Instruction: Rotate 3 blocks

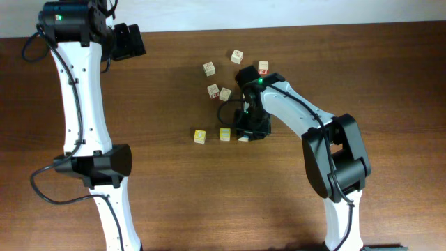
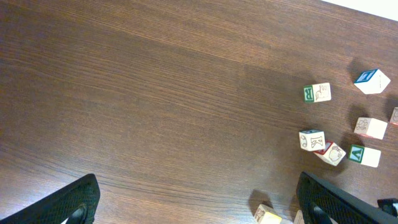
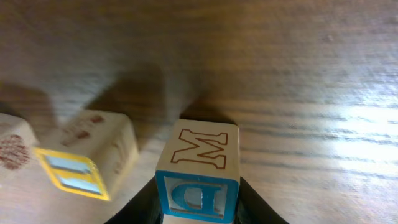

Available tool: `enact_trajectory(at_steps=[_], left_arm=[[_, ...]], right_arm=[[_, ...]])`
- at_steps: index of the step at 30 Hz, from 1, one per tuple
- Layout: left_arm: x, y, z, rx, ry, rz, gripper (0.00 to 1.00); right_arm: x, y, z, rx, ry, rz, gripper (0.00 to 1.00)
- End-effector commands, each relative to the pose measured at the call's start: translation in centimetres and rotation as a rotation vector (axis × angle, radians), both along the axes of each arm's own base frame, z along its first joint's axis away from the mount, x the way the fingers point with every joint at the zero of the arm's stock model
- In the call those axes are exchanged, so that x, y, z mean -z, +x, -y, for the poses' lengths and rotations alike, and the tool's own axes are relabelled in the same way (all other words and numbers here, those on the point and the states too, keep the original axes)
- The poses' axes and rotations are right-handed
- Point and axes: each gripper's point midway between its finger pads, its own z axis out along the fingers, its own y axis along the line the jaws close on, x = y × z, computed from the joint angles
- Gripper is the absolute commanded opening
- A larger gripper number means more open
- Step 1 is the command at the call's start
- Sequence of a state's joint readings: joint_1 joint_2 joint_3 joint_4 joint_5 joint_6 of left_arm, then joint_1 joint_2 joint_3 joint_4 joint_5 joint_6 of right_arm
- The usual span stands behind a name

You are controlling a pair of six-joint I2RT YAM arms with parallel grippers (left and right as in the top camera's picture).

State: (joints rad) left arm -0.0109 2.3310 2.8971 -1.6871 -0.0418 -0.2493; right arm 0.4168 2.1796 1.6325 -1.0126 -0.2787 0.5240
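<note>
The brown wooden table (image 1: 174,188) carries 2 white arms. The left arm (image 1: 83,104) reaches toward the far-left corner, and the left gripper (image 2: 199,208) is spread wide over bare wood. The right arm (image 1: 300,115) bends to mid-table, where the right gripper (image 3: 198,205) pinches the blue "D" block (image 3: 198,158). The nearer yellow-faced block (image 1: 225,134) sits just beside it and the farther yellow-faced block (image 1: 200,136) lies beyond, toward the left arm. 7 cream cubes (image 1: 213,90) are scattered behind.

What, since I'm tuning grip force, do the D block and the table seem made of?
The D block looks like pale matte wood with printed blue D and red M faces. The table shows dark brown wood grain, possibly laminate; glare streaks suggest a semi-gloss finish.
</note>
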Motion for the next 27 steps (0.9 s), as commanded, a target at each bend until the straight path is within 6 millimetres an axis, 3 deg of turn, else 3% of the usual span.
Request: enact_trajectory(at_steps=[1, 11, 22, 25, 27], left_arm=[[-1.9, -0.5, 0.1, 0.016, 0.007, 0.046, 0.99], [-1.9, -0.5, 0.1, 0.016, 0.007, 0.046, 0.99], [-1.9, -0.5, 0.1, 0.016, 0.007, 0.046, 0.99], [-1.9, -0.5, 0.1, 0.016, 0.007, 0.046, 0.99], [-1.9, -0.5, 0.1, 0.016, 0.007, 0.046, 0.99]], right_arm=[[0.2, 0.4, -0.6, 0.032, 0.020, 0.008, 0.33], [0.3, 0.5, -2.7, 0.028, 0.021, 0.048, 0.33], [0.3, -0.4, -2.3, 0.026, 0.003, 0.012, 0.34], [0.3, -0.4, -2.3, 0.026, 0.006, 0.011, 0.45], [0.3, -0.4, -2.3, 0.026, 0.006, 0.011, 0.47]])
